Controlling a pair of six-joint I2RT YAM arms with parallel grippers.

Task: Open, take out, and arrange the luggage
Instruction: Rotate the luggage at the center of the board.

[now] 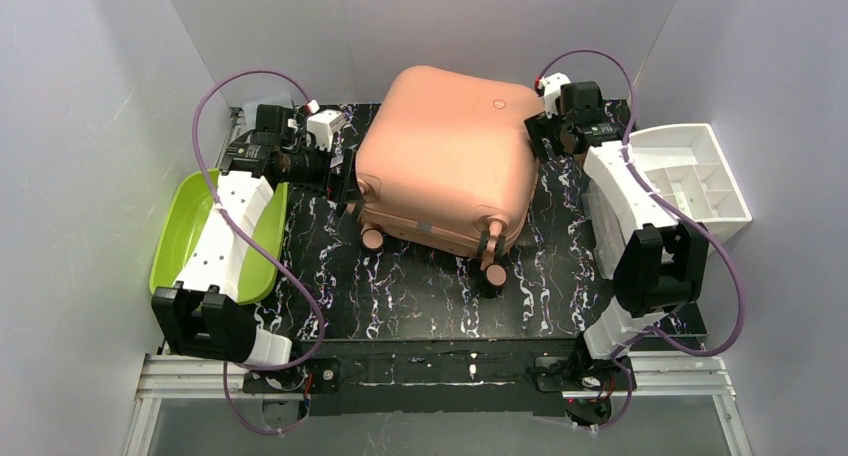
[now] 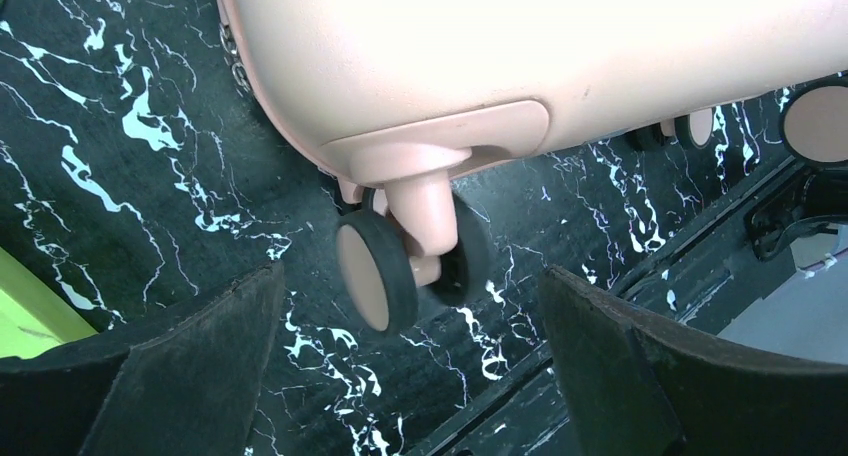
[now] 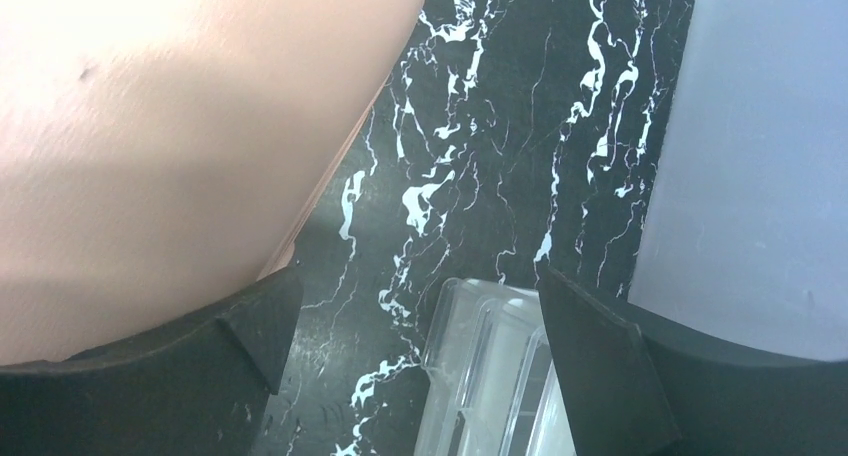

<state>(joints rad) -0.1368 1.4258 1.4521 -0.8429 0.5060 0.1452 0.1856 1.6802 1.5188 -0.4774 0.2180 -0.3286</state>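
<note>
Luggage (image 1: 445, 161): salmon-pink hard shell, shut, lying flat on one broad side on the black marbled mat (image 1: 420, 296). It is turned a little askew. Its wheel end faces the arm bases and its rounded top end faces the back wall. Four wheels show along that near end, two at the left and two at the right. There is a small round mark (image 1: 499, 104) on the upper shell near the far right corner.

Left gripper (image 1: 343, 179): at the luggage's left side, by the near left corner, well above the mat. The jaws are spread wide and nothing is gripped. From the left wrist view, the corner caster sits in the gap ahead of the black fingers (image 2: 200, 356), apart from both, with the pink shell just above it.

Right gripper (image 1: 545, 134): at the luggage's far right corner, close against the shell. Its jaws are also spread wide and hold nothing. In the right wrist view the pink shell fills the left side, with mat beyond it and a clear plastic piece (image 3: 490, 376) between the fingers. Cannot tell whether that piece touches them.

Lime-green tray (image 1: 180, 236): left of the luggage, well apart, partly under the left arm.
White divided organizer (image 1: 725, 191): right of the luggage, past the right arm, at the mat's edge.
</note>
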